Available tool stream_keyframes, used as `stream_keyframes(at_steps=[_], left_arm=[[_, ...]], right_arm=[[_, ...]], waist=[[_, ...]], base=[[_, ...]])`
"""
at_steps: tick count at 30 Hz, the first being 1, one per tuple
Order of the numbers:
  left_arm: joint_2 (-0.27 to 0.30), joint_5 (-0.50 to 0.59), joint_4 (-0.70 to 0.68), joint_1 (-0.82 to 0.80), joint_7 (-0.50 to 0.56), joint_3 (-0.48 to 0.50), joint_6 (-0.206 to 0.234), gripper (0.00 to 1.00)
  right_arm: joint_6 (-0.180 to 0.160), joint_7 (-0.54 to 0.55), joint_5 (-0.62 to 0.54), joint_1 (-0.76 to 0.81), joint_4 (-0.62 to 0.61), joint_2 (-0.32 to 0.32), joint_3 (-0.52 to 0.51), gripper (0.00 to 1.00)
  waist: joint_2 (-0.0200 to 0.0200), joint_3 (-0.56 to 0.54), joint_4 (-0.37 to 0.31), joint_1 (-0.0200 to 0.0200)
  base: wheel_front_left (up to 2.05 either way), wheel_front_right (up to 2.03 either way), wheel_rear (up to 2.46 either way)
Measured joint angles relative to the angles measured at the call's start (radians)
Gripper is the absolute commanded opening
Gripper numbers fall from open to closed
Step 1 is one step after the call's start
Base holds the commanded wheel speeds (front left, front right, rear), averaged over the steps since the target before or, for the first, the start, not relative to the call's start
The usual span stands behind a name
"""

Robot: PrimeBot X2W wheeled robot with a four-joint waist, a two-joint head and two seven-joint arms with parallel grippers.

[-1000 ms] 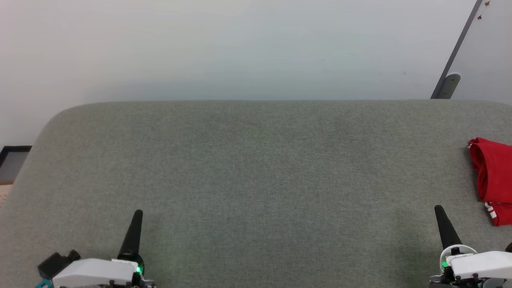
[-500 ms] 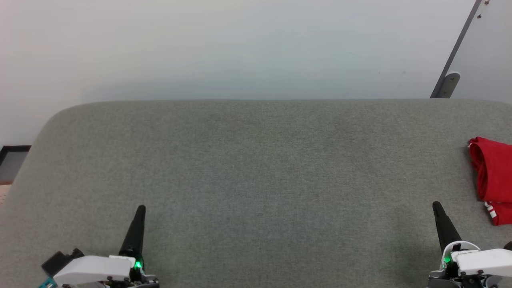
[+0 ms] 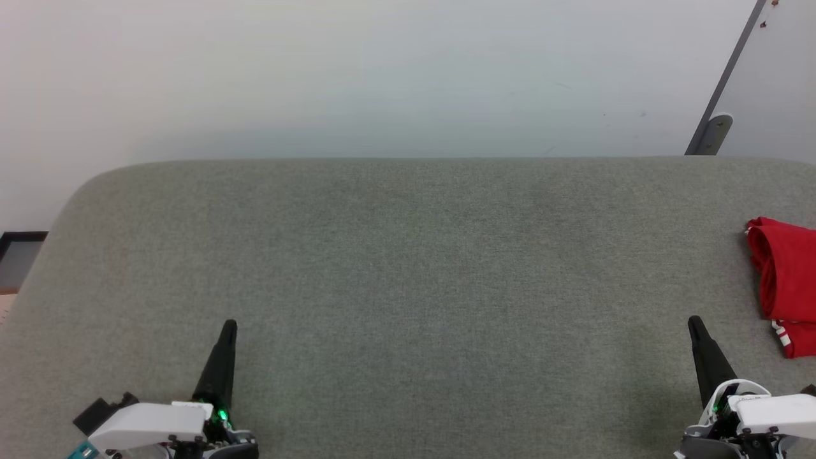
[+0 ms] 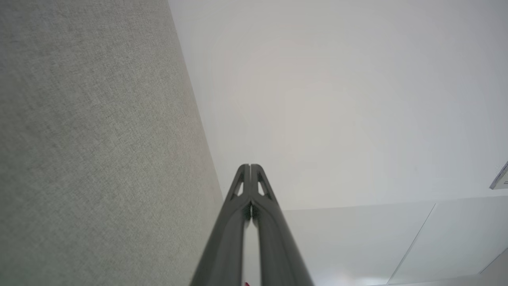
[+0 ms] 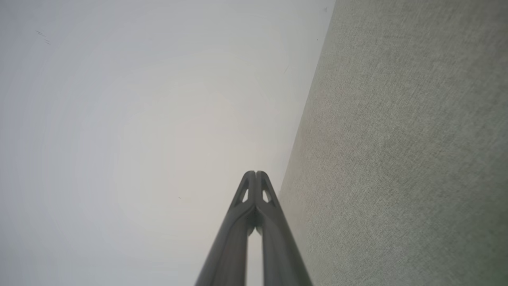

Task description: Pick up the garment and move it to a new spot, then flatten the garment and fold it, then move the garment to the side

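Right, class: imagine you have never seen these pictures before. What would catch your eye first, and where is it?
The red garment stands out most, bunched at the far right edge of the wide grey fabric surface and partly cut off by the head view's border. Next come two dark pointed shapes at the bottom: the left gripper and the right gripper, both shut and holding nothing, the right one nearer the garment.

Flat grey-green woven cloth surface point(image 3: 408, 255) is looking matt, finely rough. Right of the right pincer point(image 3: 693, 322), crumpled red cloth garment point(image 3: 787, 274) is looking soft, matt.
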Motion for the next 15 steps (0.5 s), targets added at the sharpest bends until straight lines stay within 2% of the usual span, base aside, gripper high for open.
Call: stream_keyframes(at_steps=[15], left_arm=[[-0.018,-0.080,0.000,-0.011,0.026,0.010,0.000,0.00]], right_arm=[[0.000,0.025,0.108,-0.011,-0.002,0.005,-0.006,0.00]], waist=[[0.0000,0.002,-0.002,0.0000]], base=[[0.00,0.00,0.00]])
